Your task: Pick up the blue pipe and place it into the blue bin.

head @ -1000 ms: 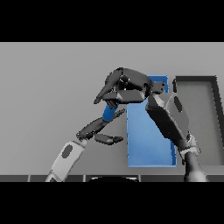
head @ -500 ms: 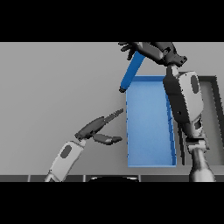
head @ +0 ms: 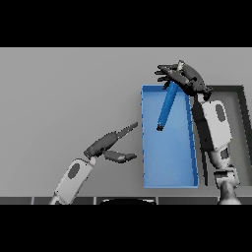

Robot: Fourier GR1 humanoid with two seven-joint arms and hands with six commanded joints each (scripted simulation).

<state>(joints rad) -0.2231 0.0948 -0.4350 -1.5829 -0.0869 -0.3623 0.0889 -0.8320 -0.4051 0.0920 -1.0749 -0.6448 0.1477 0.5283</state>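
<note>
The blue pipe [head: 167, 106] hangs tilted over the far half of the blue bin [head: 170, 170], its lower end pointing down into the bin. My right hand [head: 181, 78] is shut on the pipe's upper end, above the bin's far edge. My left hand [head: 109, 145] stays open over the table just left of the bin, fingers stretched toward the bin's left wall and holding nothing.
A dark grey bin [head: 238, 123] stands right of the blue bin, partly hidden by my right forearm [head: 214, 128]. Bare grey table spreads to the left and far side.
My right hand has carried the pipe to the right and lower, from left of the bin's far corner to over the bin's inside. The left hand barely moved.
</note>
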